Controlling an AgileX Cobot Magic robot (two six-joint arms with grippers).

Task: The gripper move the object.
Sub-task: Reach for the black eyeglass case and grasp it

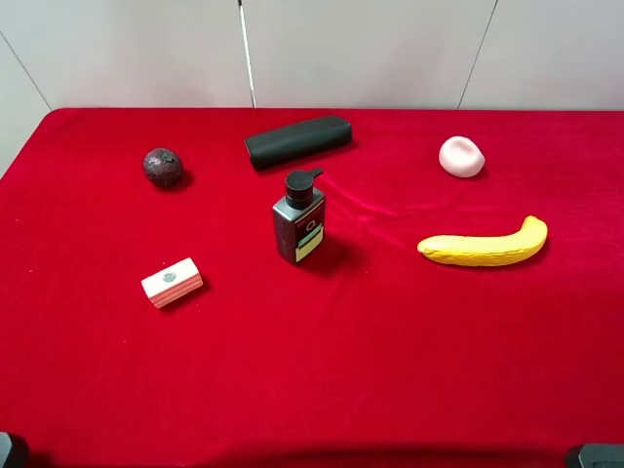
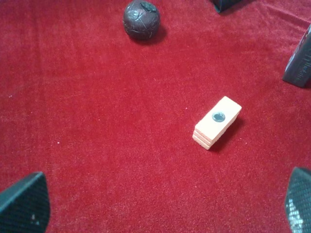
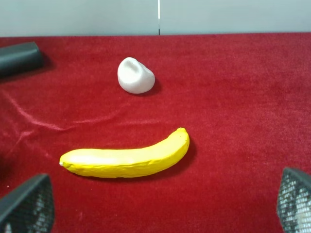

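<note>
The long matte black pouch (image 1: 297, 139) lies flat on the red cloth at the back middle. One end shows in the right wrist view (image 3: 18, 58) and a corner in the left wrist view (image 2: 224, 4). My left gripper (image 2: 160, 213) is open and empty, with its fingertips (image 2: 24, 206) wide apart above the cloth, well short of the pouch. It barely shows at the front left corner (image 1: 10, 450). My right gripper (image 3: 160, 206) is open and empty, at the front right corner (image 1: 597, 455).
A dark pump bottle (image 1: 298, 220) stands just in front of the pouch. A dark round ball (image 1: 163, 167) sits back left and a pink-white block (image 1: 172, 282) front left. A banana (image 1: 485, 246) and a white lump (image 1: 461, 157) lie on the right.
</note>
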